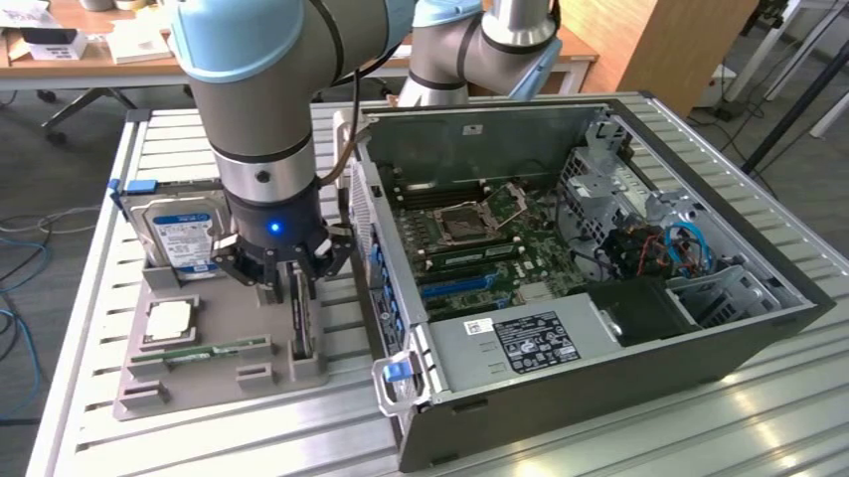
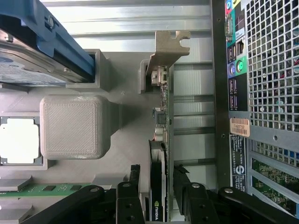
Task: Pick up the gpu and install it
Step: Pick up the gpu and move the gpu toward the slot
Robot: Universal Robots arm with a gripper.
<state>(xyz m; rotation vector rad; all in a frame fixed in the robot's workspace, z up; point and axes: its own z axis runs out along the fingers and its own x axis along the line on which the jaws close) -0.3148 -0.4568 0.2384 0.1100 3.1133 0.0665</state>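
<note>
Straddling the gpu (image 2: 160, 135) with our gripper (image 2: 157, 169) apart, we are risking a crooked squeeze jamming it in its grey holder (image 2: 70, 121).

The robot arm (image 1: 265, 164) is fat silver tubes with light blue caps. Its black gripper (image 2: 157, 170) has a tiny blue light and round screws.
</note>
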